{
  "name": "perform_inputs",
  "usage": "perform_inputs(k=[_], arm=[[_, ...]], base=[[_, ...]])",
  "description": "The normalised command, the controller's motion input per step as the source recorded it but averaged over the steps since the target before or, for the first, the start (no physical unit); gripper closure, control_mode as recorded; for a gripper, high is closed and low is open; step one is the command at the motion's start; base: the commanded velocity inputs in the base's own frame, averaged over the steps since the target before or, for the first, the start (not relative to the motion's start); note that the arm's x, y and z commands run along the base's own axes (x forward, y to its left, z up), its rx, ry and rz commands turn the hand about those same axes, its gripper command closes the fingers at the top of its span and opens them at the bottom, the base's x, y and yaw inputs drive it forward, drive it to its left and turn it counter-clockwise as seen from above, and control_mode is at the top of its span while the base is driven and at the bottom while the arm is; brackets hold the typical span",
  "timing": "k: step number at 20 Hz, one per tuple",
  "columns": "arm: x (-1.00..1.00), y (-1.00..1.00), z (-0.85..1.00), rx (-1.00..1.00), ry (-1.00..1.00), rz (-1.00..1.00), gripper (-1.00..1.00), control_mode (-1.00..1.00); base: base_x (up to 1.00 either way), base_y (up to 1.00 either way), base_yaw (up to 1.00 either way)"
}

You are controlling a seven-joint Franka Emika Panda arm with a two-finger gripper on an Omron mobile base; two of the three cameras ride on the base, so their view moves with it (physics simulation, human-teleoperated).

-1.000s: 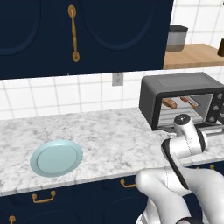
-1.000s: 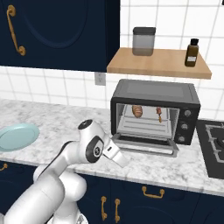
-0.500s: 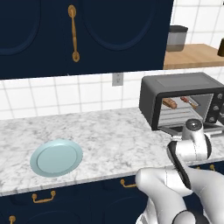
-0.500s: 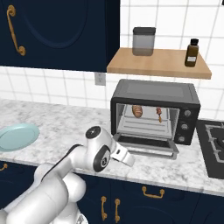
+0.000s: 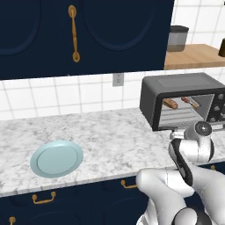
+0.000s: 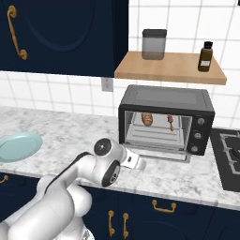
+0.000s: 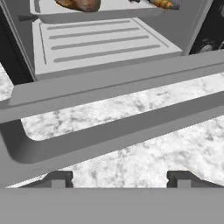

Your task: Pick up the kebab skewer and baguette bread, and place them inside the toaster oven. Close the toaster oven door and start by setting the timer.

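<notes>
The dark toaster oven (image 6: 164, 96) (image 5: 184, 88) stands on the marble counter. Its door (image 6: 161, 154) (image 7: 109, 78) is open, tilted partly up from flat. Inside on the rack lie the baguette bread (image 6: 147, 118) (image 5: 170, 104) (image 7: 78, 4) at left and the kebab skewer (image 6: 170, 123) (image 5: 190, 102) (image 7: 159, 3) at right. My gripper (image 6: 139, 164) (image 7: 118, 177) hovers low at the door's front edge. In the hand view the door's bar handle (image 7: 113, 131) runs just beyond the fingertips. The fingers stand wide apart, open, with nothing between them.
A pale blue plate (image 5: 57, 158) (image 6: 18, 146) sits at the left of the counter. A wooden shelf (image 6: 168, 65) above the oven carries a grey jar (image 6: 153, 44) and a brown bottle (image 6: 205, 56). A stove top (image 6: 229, 159) borders the oven's right side.
My arm has swung down and to the right, which brought the hand lower toward the front edge of the open door. Oven, food and plate have stayed put.
</notes>
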Motion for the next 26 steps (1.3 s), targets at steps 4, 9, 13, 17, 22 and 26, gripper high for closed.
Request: perform_inputs(k=[4,9,13,17,22,26], arm=[[0.48,0.28,0.0,0.0,-0.14,0.08,-1.0,-1.0],[0.5,0.14,0.07,0.0,-0.09,0.08,-1.0,-1.0],[0.42,0.03,0.34,-0.04,-0.01,0.03,-1.0,-1.0],[0.31,0.01,0.36,-0.12,0.0,0.0,-1.0,-1.0],[0.48,0.05,0.22,-0.1,0.0,0.0,-1.0,-1.0],[0.74,0.0,0.0,-0.05,0.0,0.0,-1.0,-1.0]], base=[[0.0,0.0,0.0],[0.0,0.0,0.0],[0.0,0.0,0.0],[0.0,0.0,0.0],[0.0,0.0,0.0],[0.0,0.0,0.0]])
